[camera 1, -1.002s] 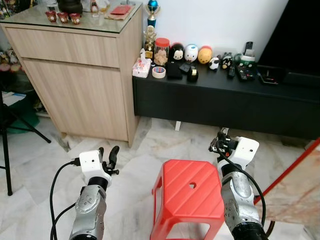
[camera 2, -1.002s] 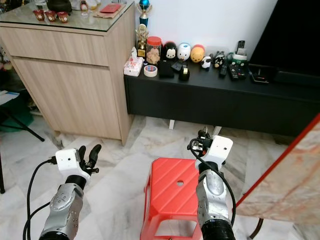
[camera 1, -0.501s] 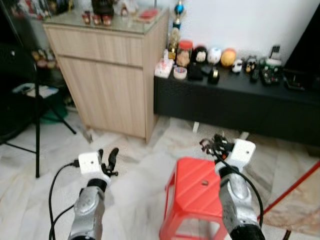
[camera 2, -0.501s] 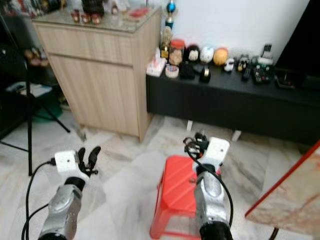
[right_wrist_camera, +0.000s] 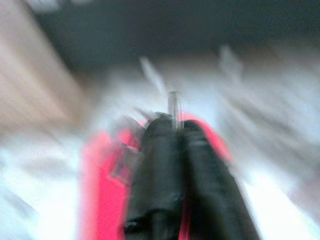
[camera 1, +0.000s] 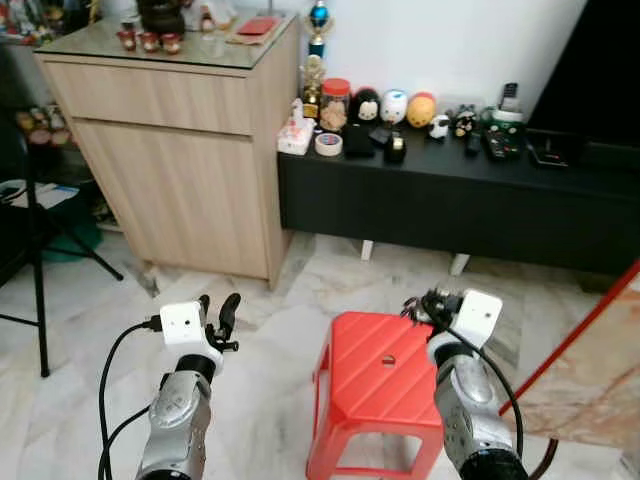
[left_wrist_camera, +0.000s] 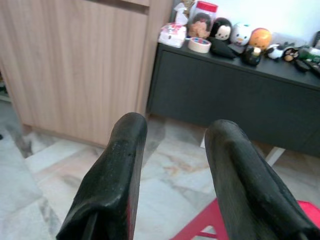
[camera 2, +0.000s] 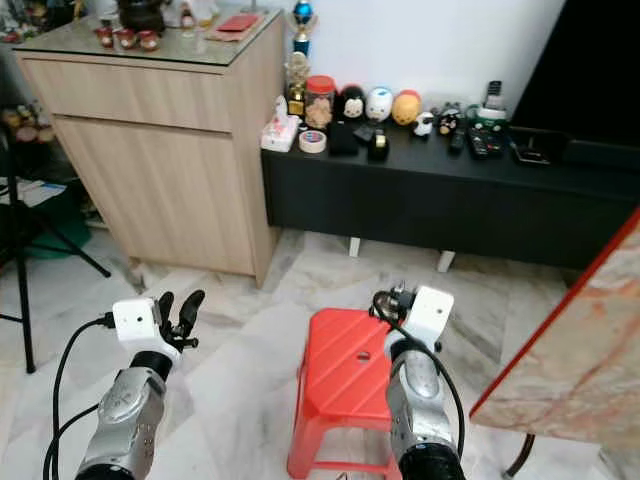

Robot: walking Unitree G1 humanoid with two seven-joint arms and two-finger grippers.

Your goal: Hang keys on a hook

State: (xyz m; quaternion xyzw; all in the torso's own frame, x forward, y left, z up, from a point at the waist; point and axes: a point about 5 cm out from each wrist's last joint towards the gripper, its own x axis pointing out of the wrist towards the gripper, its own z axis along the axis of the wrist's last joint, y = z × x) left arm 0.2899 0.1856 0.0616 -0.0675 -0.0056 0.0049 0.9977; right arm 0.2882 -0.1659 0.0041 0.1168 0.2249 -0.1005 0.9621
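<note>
Over the far right corner of the red stool (camera 1: 378, 388), my right gripper (camera 1: 421, 308) is pressed together on the keys (right_wrist_camera: 172, 107); in my right wrist view, blurred as it is, the two black fingers (right_wrist_camera: 197, 165) sit tight against each other with a thin metal ring or blade poking out past their tips, and from my head I can make out a small dark tangle hanging at the gripper's front. I judge that pinching the bunch this way keeps the ring forward and free, so it can be slipped over a peg later. My left gripper (camera 1: 218, 318) is raised at about the same height over the pale marble floor (camera 1: 270, 300), its fingers (left_wrist_camera: 114, 175) spread apart with nothing between them, kept out of the way while the other arm carries the load. Ahead stands a wooden cabinet (camera 1: 180, 150) with small cups on its glass top, and beside it a low black console (camera 1: 440, 195) lined with little figurines, a roll of tape and remote controls. I cannot pick out a hook anywhere in this scene, so I take the step in hand to be carrying the keys while looking for where they go. The grip looks narrow, so a jolt could let the bunch swing or slide out.
</note>
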